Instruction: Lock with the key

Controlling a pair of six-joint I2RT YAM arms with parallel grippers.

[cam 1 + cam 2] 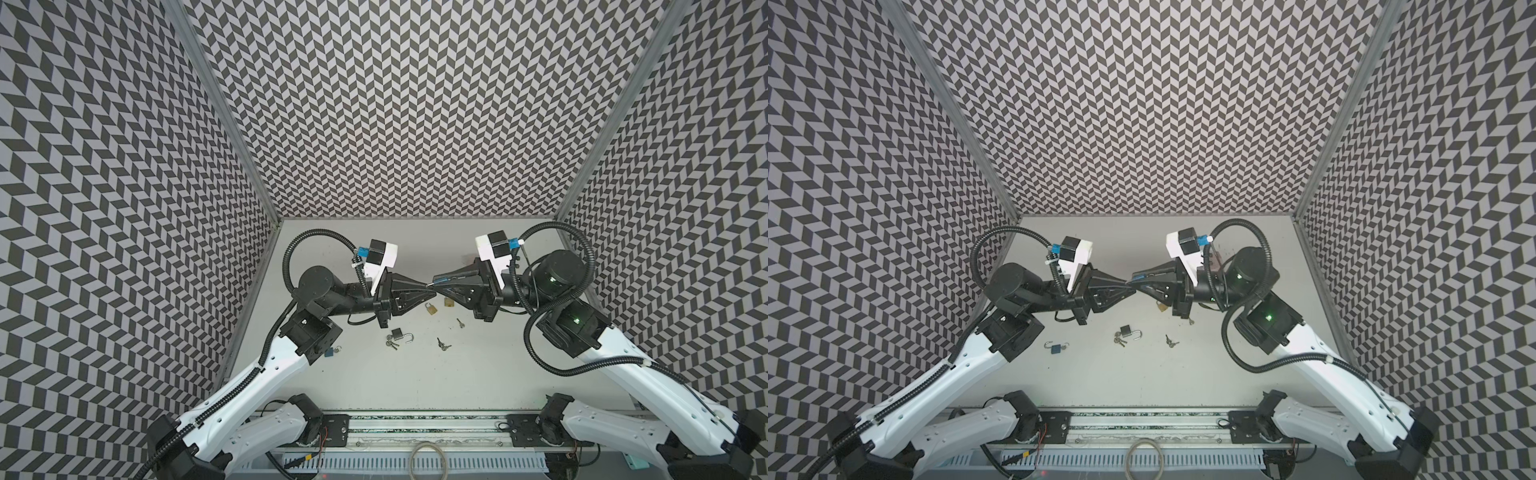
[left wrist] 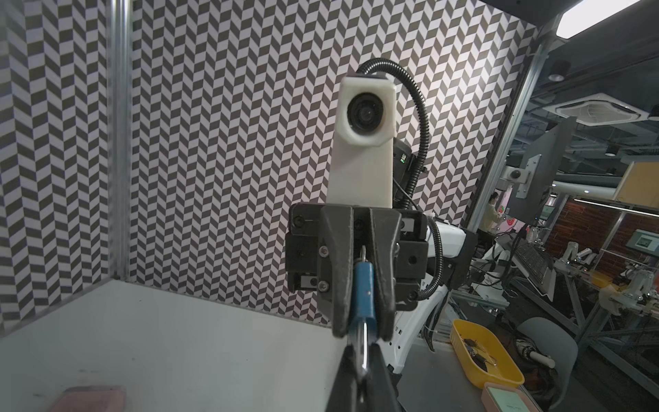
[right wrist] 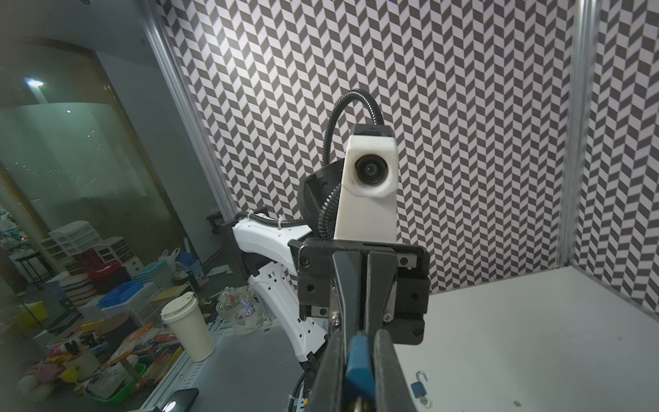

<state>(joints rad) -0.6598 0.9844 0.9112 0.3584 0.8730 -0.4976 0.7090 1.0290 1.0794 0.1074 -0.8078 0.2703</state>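
Note:
Above the middle of the table my two grippers meet tip to tip. My right gripper (image 1: 435,279) (image 3: 360,337) is shut on the body of a blue padlock (image 2: 363,292) (image 3: 358,360). A bright silver shackle (image 2: 363,342) sticks out of the body towards my left gripper (image 1: 430,287) (image 2: 362,347), which is shut on it. A sliver of silver metal (image 2: 363,254) shows at the body's other end, deep between the right fingers (image 2: 387,285). I cannot tell whether it is the key.
On the table below lie a grey padlock (image 1: 400,334) with open shackle and keys (image 1: 392,344), two brass padlocks (image 1: 431,309) (image 1: 449,302), loose keys (image 1: 442,344) (image 1: 460,323), and another blue open padlock (image 1: 1054,348). Patterned walls stand on three sides.

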